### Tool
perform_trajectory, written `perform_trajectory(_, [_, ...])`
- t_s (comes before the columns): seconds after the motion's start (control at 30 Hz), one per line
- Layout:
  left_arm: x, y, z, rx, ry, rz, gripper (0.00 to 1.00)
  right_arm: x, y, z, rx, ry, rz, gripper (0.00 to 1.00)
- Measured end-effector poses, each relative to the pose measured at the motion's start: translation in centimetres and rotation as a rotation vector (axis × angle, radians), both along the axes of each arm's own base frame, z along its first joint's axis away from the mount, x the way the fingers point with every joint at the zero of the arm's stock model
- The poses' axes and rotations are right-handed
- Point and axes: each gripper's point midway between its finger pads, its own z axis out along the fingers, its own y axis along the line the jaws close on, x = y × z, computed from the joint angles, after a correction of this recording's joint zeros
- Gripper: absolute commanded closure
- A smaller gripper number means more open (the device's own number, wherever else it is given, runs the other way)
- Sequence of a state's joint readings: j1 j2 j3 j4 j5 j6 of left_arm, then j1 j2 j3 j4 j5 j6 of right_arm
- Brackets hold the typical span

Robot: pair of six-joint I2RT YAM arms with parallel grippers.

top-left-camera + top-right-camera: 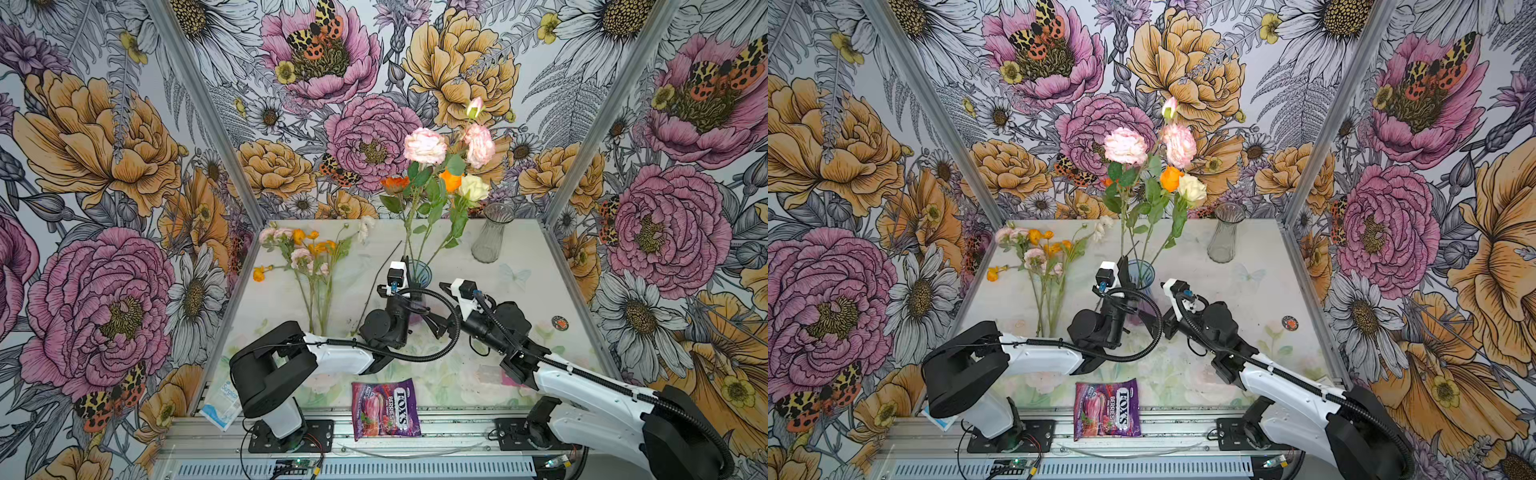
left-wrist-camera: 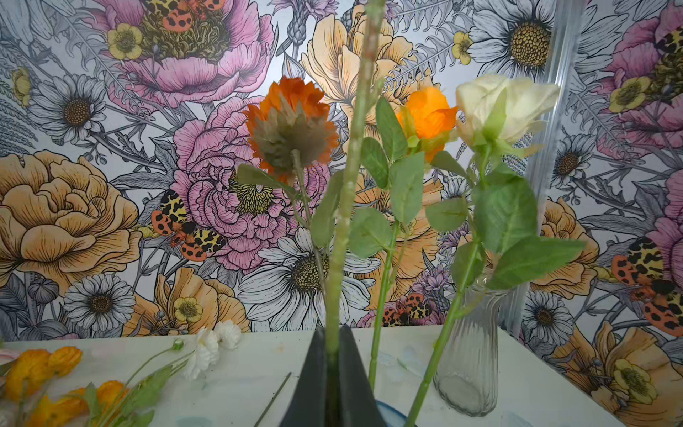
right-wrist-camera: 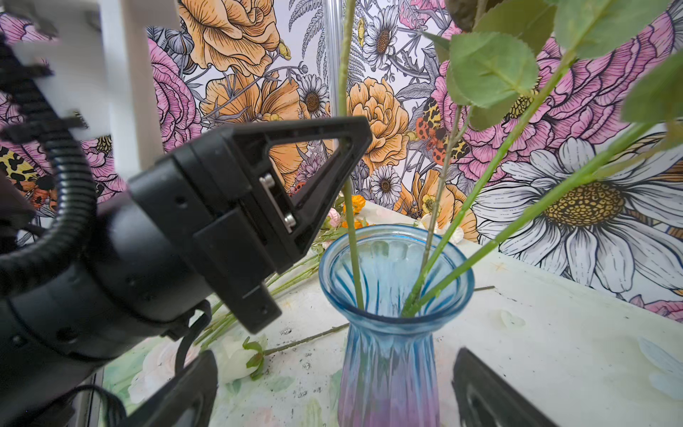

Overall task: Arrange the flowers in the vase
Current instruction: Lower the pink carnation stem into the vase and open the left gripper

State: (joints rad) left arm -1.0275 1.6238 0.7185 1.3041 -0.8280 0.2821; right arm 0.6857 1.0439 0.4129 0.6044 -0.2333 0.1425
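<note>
Candy bag [image 1: 384, 409] at 6 o'clock; blue vase [image 3: 388, 369] at the middle of the worktop [image 1: 540, 291], flowers [image 1: 424, 145] standing in it.
One green stem [image 2: 347, 185], its foot inside the vase rim, is pinched by the left end effector [image 2: 332, 332]; the right end effector [image 3: 332, 392] is spread, flanking the vase's upper part without touching. Loose flowers [image 1: 307, 253] lie at 10 o'clock, and a clear vase [image 1: 490, 237] stands at 1 o'clock.

Glossy ribbed glass on the blue vase [image 3: 388, 369], same sheen on the clear vase [image 1: 488, 239], matt cloth-like leaves on the flowers [image 3: 491, 68], shiny plastic sweet bag [image 1: 384, 409].
</note>
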Motion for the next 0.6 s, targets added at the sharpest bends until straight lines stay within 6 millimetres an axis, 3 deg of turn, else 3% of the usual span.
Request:
perform_trajectory(0.27, [0.2,0.7,-1.0,0.009,0.061,0.033,0.69,0.0,0.2,-0.2,-0.002,0.003,0.007,0.00])
perform_trajectory(0.6, [0.3,0.8,-1.3,0.006,0.072,0.037,0.58,0.0,0.2,-0.2,-0.001,0.002,0.007,0.00])
